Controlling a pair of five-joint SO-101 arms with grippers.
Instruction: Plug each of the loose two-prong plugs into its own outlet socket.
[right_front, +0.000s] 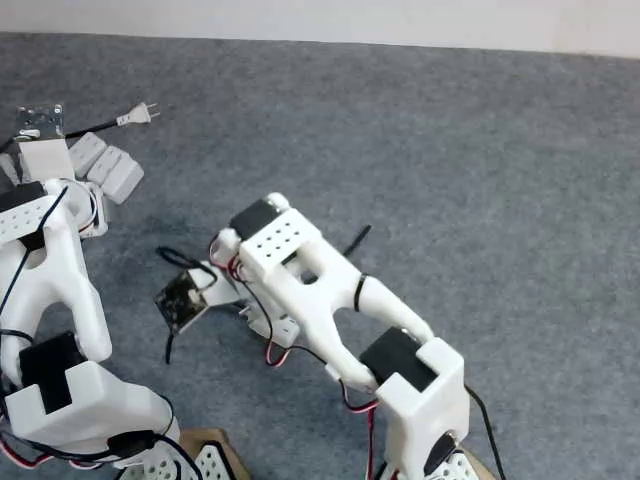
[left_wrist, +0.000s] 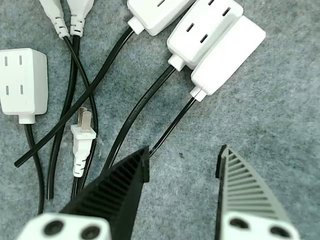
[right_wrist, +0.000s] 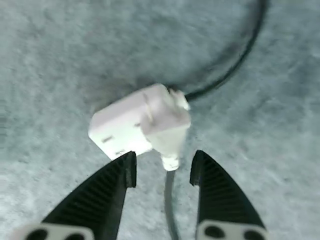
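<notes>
A loose two-prong plug (left_wrist: 82, 137) lies flat on the grey counter (left_wrist: 280, 120), prongs bare and touching no socket, among crossing black cords (left_wrist: 75, 75). One white outlet socket (left_wrist: 22, 85) sits just beside it with its slots facing up. Three more outlet sockets (left_wrist: 202, 30) lie side by side a little farther off, each on its own black cord.

The left hand (left_wrist: 184, 155) hangs above the counter with its fingers spread wide and nothing between them. The loose plug is off to one side of its black finger (left_wrist: 120, 185).

In the high view the sockets (right_front: 105, 165) lie near the counter's far left corner, just past the left arm (right_front: 50, 270). A white plug (right_front: 135, 115) lies beyond them toward the far edge; I cannot tell whether it is the same one.

Nearer the middle of the counter, the right arm (right_front: 300, 270) bends down over a second socket block (right_wrist: 120, 127). A loose plug (right_wrist: 167, 127) is over that block; its prongs are bare. The right hand (right_wrist: 163, 162) is spread open, its fingers on either side of the plug's tail and cord.
</notes>
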